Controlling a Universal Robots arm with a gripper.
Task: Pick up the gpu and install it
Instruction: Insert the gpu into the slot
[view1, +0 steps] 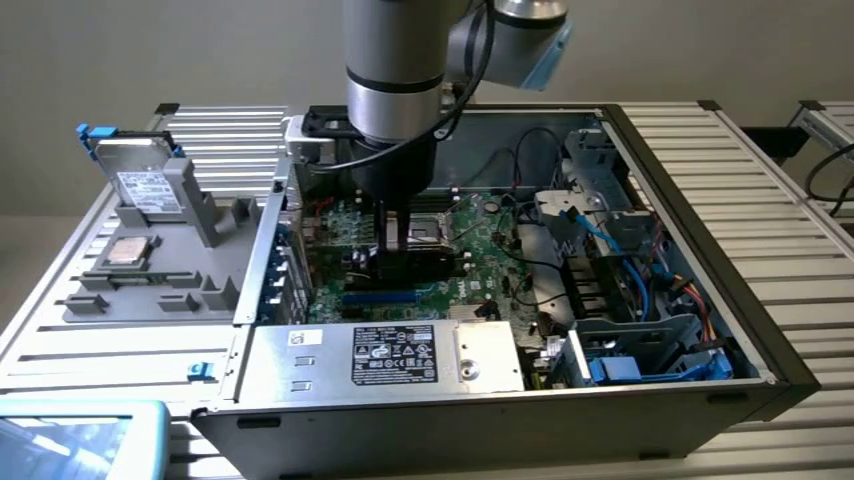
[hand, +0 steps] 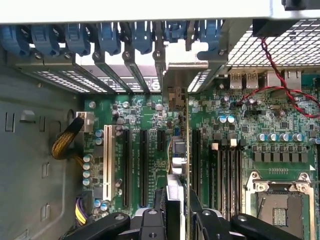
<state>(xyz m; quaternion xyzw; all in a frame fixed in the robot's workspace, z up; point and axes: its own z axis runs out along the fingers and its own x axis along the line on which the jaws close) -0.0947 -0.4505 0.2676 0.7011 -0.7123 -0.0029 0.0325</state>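
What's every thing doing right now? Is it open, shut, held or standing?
pincer, shut on the graphics card.
graphics card, held upright, edge-on over the green board.
computer case, open, lying on its side.
hard drive, standing upright in the gray rack.

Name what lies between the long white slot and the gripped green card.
Wrist view: two long black slots and a short black one, on the green motherboard.

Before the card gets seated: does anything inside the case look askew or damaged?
Nothing stands out. The gpu sits straight in the gripper, parallel to the motherboard slots; a red-and-black wire trails nearby, apart from it.
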